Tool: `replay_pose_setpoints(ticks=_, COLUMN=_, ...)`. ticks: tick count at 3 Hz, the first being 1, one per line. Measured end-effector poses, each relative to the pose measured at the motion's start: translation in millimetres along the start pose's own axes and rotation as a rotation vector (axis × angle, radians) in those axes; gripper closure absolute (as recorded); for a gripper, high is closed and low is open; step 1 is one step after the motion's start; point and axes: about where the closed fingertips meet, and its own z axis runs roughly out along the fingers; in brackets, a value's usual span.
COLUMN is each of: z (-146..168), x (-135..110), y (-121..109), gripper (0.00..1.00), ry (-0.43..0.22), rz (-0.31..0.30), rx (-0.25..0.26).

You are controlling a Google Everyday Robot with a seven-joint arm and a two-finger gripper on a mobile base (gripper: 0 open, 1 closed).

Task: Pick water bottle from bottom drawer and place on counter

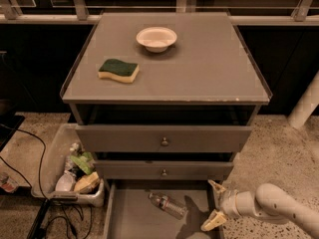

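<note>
The water bottle (166, 204) lies on its side on the grey floor of the open bottom drawer (130, 218), cap toward the upper left. My gripper (213, 205) is open at the drawer's right wall, to the right of the bottle and apart from it; one yellowish finger (217, 187) points up and the other (211, 222) points down. It holds nothing. The counter (199, 68) is the broad grey cabinet top above, with a worn front edge.
A white bowl (156, 38) and a green-and-yellow sponge (118, 70) sit on the counter. Two closed drawer fronts with knobs (164, 142) are above the open drawer. A white bin (69, 172) of trash stands at the cabinet's left, with cables on the floor.
</note>
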Motion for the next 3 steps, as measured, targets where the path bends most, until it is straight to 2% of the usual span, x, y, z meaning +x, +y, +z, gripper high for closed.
replay_pose_setpoints(ticks=1, z=18.8, x=5.1, y=4.3, gripper=0.0, ry=0.005, rz=0.015, rx=-0.012)
replay_pose_setpoints(ticks=3, z=88.8, x=36.1, y=12.4, gripper=0.0, ry=0.001, rz=0.047, rx=-0.035)
